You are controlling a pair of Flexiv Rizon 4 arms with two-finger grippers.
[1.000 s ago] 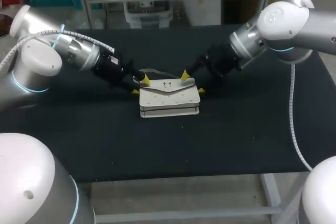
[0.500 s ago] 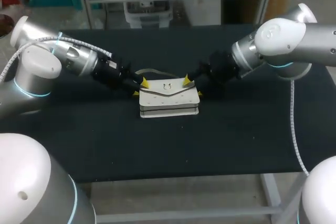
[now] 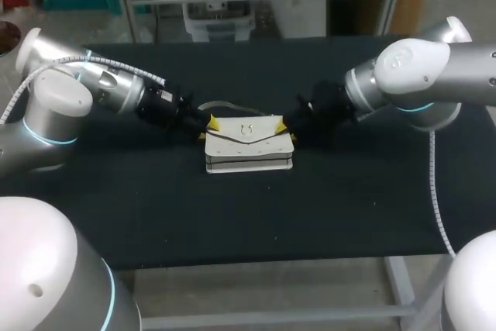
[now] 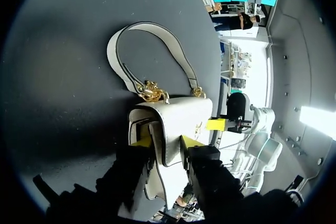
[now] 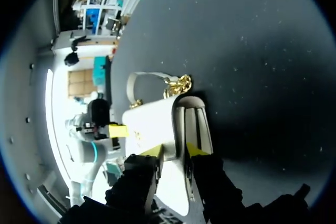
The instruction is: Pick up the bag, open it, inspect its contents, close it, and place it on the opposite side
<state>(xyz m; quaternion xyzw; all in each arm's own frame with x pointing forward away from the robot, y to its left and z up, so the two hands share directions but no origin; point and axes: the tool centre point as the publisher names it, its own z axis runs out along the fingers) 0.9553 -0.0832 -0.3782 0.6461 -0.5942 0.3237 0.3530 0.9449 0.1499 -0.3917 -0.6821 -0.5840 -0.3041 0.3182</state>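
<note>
A white handbag (image 3: 248, 147) lies flap-up in the middle of the black table (image 3: 232, 215), its strap (image 3: 225, 105) curled behind it. My left gripper (image 3: 207, 129) is at the bag's left end and my right gripper (image 3: 286, 131) at its right end. In the left wrist view the yellow fingertips (image 4: 191, 143) press from both sides on the bag's end (image 4: 176, 121), just below the gold chain (image 4: 151, 92). In the right wrist view my right gripper (image 5: 174, 150) pinches the other end of the bag (image 5: 152, 124) in the same way.
The black cloth runs wide on both sides of the bag and toward the front edge (image 3: 256, 257). Across the bag, each wrist view shows the other arm's yellow tip (image 4: 215, 124) (image 5: 118, 129).
Both grippers have closed in on the bag's two ends, their fingers drawing together onto it. The right arm has dropped lower. The bag has stayed in place.
</note>
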